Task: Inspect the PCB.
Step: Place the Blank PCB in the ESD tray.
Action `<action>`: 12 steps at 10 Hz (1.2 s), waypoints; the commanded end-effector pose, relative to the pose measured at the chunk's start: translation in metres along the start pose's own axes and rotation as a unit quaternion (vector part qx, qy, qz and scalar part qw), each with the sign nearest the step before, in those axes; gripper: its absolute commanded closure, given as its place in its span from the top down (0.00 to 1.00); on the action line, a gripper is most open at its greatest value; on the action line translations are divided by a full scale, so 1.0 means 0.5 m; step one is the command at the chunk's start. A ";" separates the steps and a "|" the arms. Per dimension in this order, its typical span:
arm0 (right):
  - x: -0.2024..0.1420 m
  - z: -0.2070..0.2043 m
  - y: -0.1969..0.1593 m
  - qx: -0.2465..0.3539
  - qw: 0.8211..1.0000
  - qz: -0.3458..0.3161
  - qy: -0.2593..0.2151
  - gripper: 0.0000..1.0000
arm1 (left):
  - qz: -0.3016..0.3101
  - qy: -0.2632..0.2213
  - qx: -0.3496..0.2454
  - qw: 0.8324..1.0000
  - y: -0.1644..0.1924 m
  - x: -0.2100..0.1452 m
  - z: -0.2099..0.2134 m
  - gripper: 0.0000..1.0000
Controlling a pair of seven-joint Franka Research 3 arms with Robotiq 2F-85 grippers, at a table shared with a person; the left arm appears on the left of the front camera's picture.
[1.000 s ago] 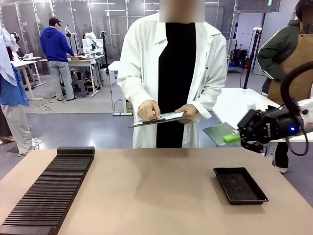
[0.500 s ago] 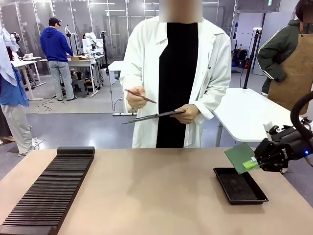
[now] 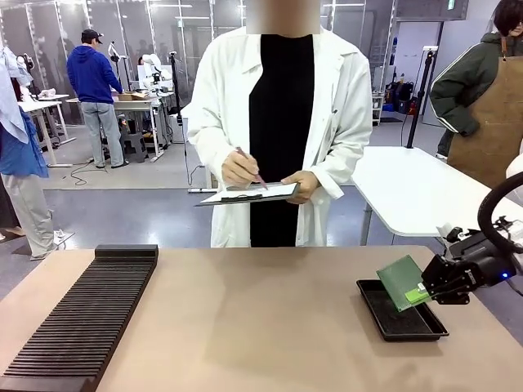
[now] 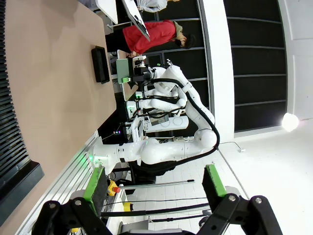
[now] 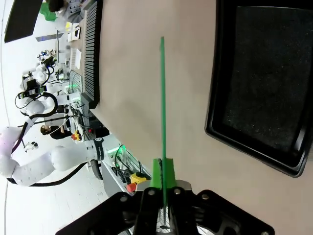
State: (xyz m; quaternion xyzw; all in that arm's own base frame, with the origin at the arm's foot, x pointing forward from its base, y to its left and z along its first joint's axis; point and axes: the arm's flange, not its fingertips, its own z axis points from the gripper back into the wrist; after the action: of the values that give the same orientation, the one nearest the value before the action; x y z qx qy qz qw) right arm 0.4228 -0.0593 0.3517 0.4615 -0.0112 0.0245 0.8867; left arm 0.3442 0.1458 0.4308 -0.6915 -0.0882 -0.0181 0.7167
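The green PCB (image 3: 401,282) hangs tilted just above the left end of the black tray (image 3: 400,322), pinched at its right edge by my right gripper (image 3: 426,289), which is shut on it. In the right wrist view the PCB (image 5: 163,98) shows edge-on as a thin green line rising from my right gripper (image 5: 162,177), with the tray (image 5: 259,83) to its right. My left gripper (image 4: 154,188) stands open with nothing between its fingers, raised off the table and looking along the table's edge.
A long black slotted rack (image 3: 82,318) lies along the table's left side. A person in a white coat stands across the table, writing on a clipboard (image 3: 249,194) with a pen. The tan tabletop (image 3: 253,318) between rack and tray is bare.
My right gripper has come down and toward the table with the PCB, from above the far right edge to just over the tray. The person lowered the pen back to the clipboard.
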 end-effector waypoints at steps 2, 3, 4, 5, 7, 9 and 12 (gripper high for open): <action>-0.001 0.006 0.008 0.003 1.000 0.004 0.000 0.02 | 0.000 0.001 0.003 1.000 -0.002 -0.003 0.001 1.00; -0.001 0.006 0.008 0.003 1.000 0.004 0.000 0.02 | 0.000 0.001 0.003 1.000 -0.002 -0.003 0.001 1.00; -0.001 0.006 0.008 0.003 1.000 0.004 0.000 0.02 | 0.000 0.001 0.003 1.000 -0.002 -0.003 0.001 1.00; -0.001 0.006 0.008 0.003 1.000 0.004 0.000 0.02 | 0.000 0.001 0.003 1.000 -0.002 -0.003 0.001 1.00; 0.001 0.003 0.002 0.001 1.000 0.001 0.000 0.02 | 0.000 0.001 0.003 1.000 -0.002 -0.003 0.001 1.00; 0.029 -0.027 -0.033 0.000 1.000 0.016 0.023 0.02 | 0.000 0.001 0.003 1.000 -0.002 -0.003 0.001 1.00; 0.047 -0.051 -0.059 -0.028 1.000 0.008 0.012 0.02 | 0.000 0.001 0.003 1.000 -0.002 -0.003 0.001 1.00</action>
State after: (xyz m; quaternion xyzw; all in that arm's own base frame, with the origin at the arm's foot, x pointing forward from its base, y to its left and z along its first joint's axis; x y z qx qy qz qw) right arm 0.4404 -0.0559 0.3175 0.4501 0.0062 0.0275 0.8925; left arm 0.3442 0.1458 0.4308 -0.6915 -0.0882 -0.0181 0.7167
